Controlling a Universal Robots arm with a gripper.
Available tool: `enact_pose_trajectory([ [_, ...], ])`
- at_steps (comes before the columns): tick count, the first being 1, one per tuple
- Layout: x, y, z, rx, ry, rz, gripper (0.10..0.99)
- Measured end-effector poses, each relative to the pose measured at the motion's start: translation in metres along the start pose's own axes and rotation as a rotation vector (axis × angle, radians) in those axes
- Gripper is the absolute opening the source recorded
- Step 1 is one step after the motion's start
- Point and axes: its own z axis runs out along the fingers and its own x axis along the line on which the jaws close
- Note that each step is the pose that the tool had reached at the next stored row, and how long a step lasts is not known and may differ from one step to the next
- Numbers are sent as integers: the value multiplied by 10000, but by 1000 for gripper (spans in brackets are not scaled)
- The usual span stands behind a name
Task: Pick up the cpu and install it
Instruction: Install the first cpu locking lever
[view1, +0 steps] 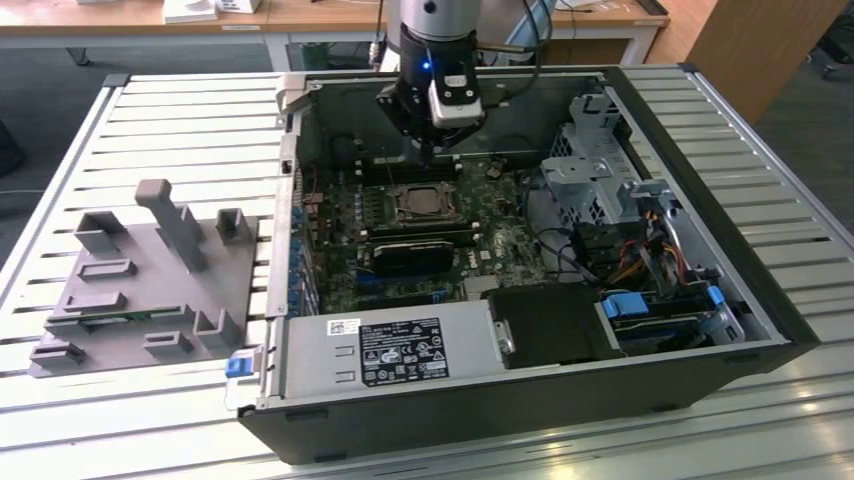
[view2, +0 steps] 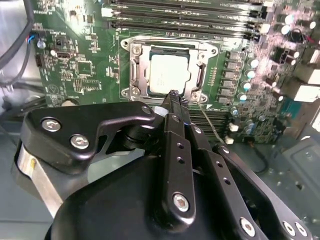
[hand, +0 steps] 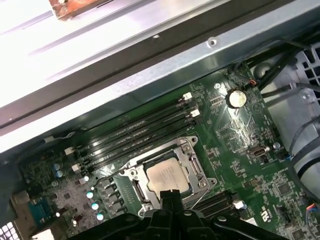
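Gripper (view1: 427, 150) is hovering inside the open PC case (view1: 747, 300), just above the motherboard (view1: 501, 235). Fingers (view2: 173, 100) are looking pressed together, pinching nothing. The cpu (view2: 170, 74) is sitting flat in its socket (view2: 131, 75) w/ the metal frame around it, apart from the fingertips in both wrist views. Grey fixture tray (view1: 94, 290) is lying on the slatted surface (view1: 200, 120) at the exterior view's left.
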Motion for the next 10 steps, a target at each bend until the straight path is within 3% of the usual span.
enact_pose_trajectory([
  [10, 0, 0, 0, 7, 3, -500, 106],
])
